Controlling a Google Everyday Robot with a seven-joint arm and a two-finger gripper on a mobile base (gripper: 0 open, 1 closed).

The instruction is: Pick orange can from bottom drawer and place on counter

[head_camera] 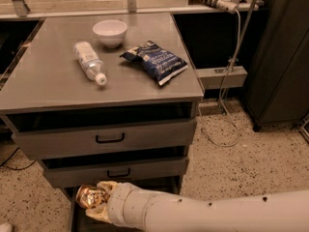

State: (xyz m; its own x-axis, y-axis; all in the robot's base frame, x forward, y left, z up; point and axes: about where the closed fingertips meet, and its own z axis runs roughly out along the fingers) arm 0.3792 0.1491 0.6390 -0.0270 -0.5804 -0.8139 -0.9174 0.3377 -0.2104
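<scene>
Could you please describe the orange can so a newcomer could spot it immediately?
Below the gray counter, past two handled drawer fronts, lies the open bottom drawer. There, the robot's gripper clasps a small, creased, shiny copper-orange can, the only metallic orange thing.
</scene>
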